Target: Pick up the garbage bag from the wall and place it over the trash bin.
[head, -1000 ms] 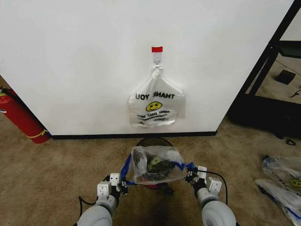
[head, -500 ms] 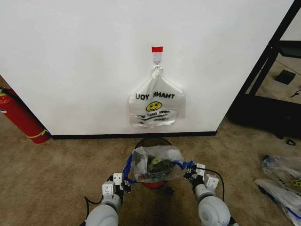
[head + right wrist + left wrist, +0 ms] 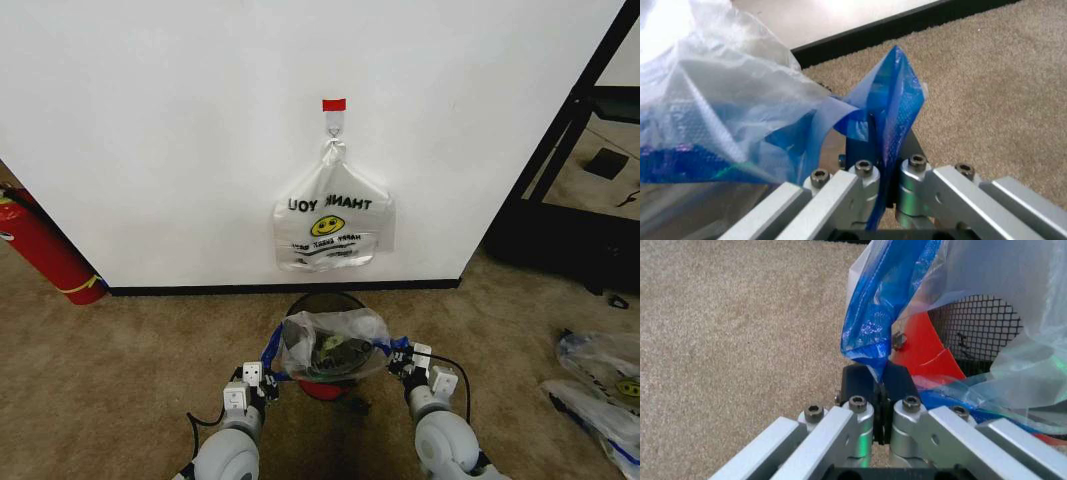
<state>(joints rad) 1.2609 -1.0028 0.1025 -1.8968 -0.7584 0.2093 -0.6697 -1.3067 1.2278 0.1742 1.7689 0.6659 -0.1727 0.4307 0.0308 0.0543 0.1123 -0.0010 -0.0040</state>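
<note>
Translucent garbage bag (image 3: 333, 345) lower over trash bin (image 3: 322, 385) than before; left end effector (image 3: 266, 384), right end effector (image 3: 398, 366) clamped on blue handles.

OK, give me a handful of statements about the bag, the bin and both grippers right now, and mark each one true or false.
1. The left gripper is shut on a blue handle of the garbage bag. True.
2. The right gripper hangs open, clear of the bag. False: it is shut on the bag's other blue handle.
3. The garbage bag is spread over the mouth of the trash bin. True.
4. The wall hook is bare. False: another smiley bag hangs there below red tape.
5. A fire extinguisher stands on the robot's right. False: it stands on its left, by the wall.
</note>
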